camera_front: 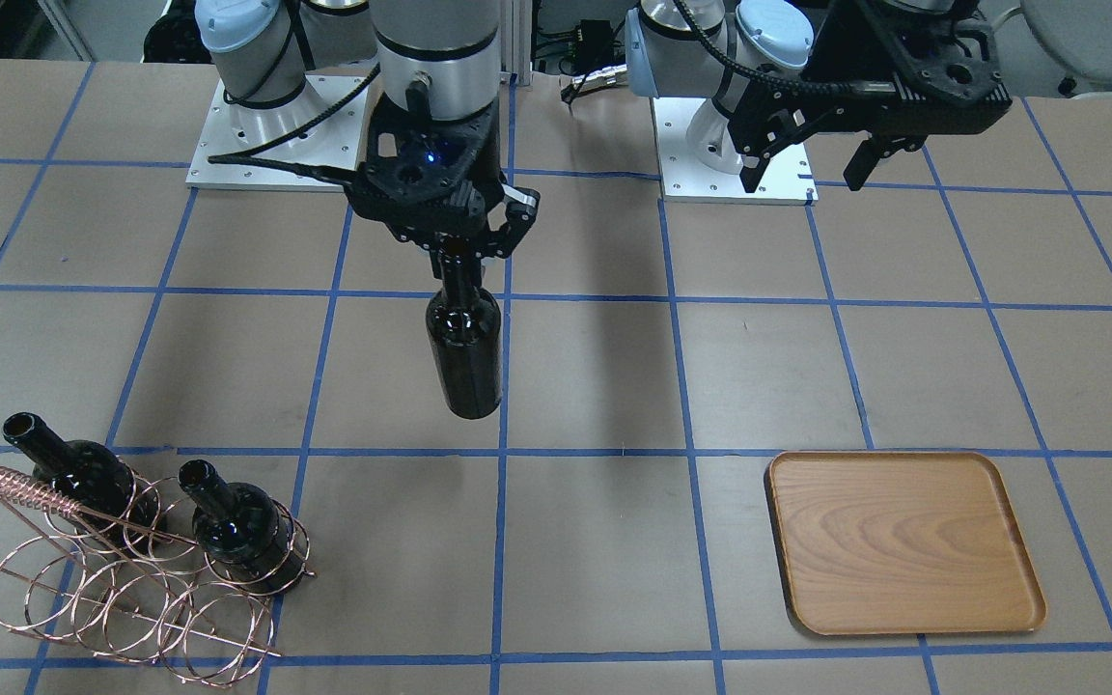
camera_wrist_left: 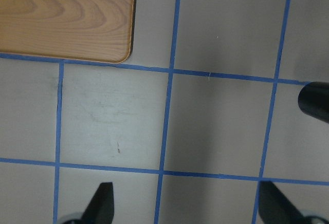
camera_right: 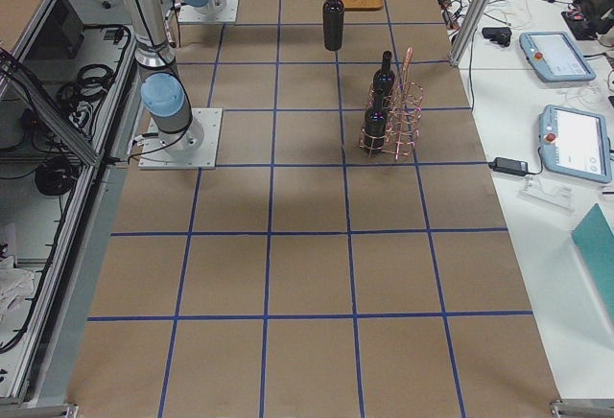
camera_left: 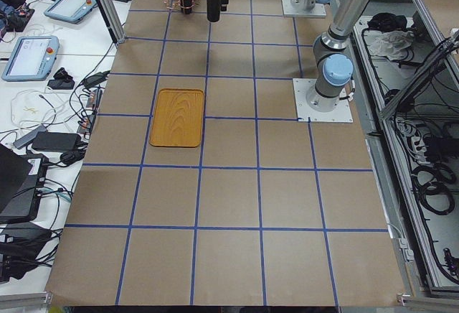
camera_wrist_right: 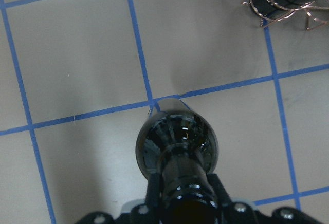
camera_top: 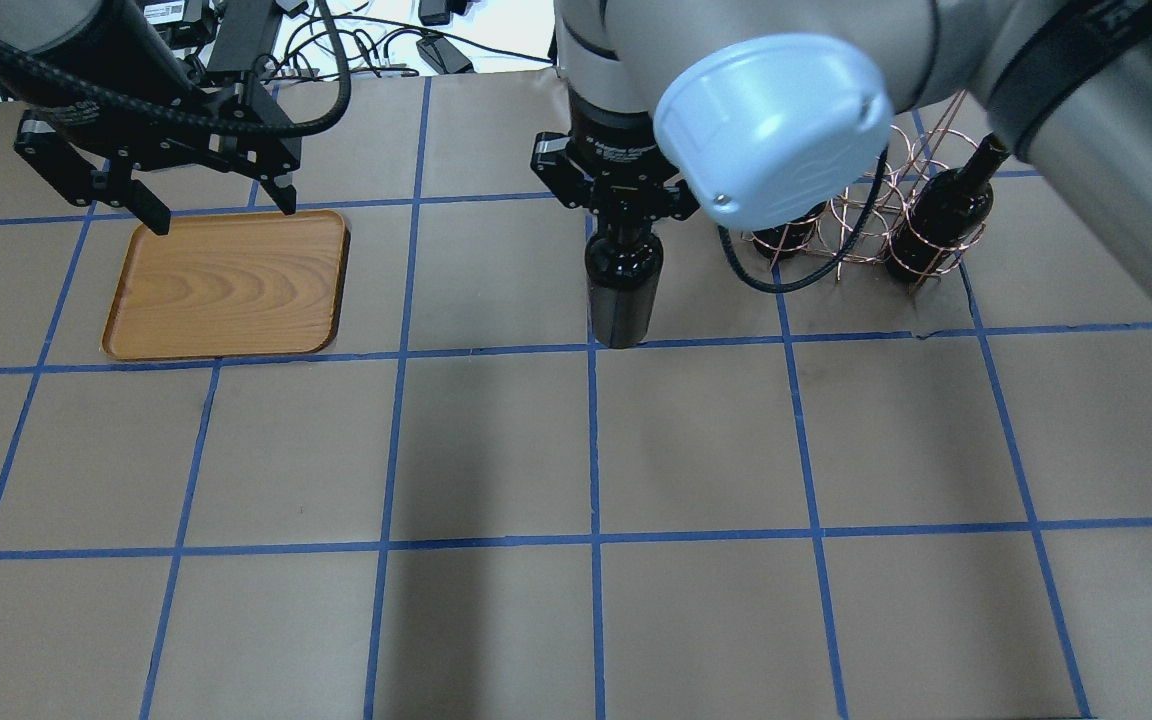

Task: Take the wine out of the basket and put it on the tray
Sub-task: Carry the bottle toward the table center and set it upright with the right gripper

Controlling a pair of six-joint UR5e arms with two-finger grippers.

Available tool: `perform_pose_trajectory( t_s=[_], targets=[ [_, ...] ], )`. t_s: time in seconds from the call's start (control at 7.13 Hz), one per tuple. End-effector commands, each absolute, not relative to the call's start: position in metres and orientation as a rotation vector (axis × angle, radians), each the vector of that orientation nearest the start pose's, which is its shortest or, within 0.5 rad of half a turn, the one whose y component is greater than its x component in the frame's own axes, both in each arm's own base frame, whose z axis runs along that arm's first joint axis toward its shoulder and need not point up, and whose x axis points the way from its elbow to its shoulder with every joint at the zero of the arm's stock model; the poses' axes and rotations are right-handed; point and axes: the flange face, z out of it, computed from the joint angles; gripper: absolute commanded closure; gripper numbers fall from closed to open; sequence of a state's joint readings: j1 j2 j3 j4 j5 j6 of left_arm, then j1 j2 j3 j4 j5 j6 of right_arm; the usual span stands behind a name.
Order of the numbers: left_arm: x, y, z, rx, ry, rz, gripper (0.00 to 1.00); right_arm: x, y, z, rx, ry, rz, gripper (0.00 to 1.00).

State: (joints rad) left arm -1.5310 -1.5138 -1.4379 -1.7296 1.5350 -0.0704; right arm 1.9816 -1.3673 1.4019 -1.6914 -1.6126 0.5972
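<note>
My right gripper [camera_front: 459, 253] is shut on the neck of a near-black wine bottle [camera_front: 462, 347] and holds it upright above the table's middle, well clear of the basket; the bottle also shows in the overhead view [camera_top: 622, 290] and the right wrist view [camera_wrist_right: 177, 144]. The copper wire basket [camera_front: 131, 579] stands with two more bottles [camera_front: 247, 526] in it. The wooden tray [camera_front: 903, 541] lies empty on the other side [camera_top: 226, 285]. My left gripper [camera_top: 216, 200] is open and empty, hovering high over bare table between the tray and the arm bases.
The table is brown paper with a blue tape grid [camera_top: 591, 450]. Both arm bases [camera_front: 266, 135] stand at the table's robot side. The tray's corner shows in the left wrist view [camera_wrist_left: 67, 18]. Tablets and cables lie off the table's far edge [camera_right: 576, 140].
</note>
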Motion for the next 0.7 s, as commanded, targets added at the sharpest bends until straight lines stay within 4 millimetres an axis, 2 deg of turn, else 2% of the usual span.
perform_pose_trajectory(
  t_s=[0.0,0.28,0.56],
  targets=[
    [-0.106,-0.467,0.569,-0.167,3.171,-0.062,0.0,0.404,-0.481,0.431,0.277,3.122,-0.152,0.8],
    [-0.106,-0.467,0.568,-0.165,3.173,-0.059,0.0,0.419,-0.492,0.397,0.261,3.137,-0.123,0.76],
    [-0.106,-0.467,0.567,-0.165,3.173,-0.057,0.0,0.419,-0.492,0.39,0.251,3.145,-0.103,0.66]
  ],
)
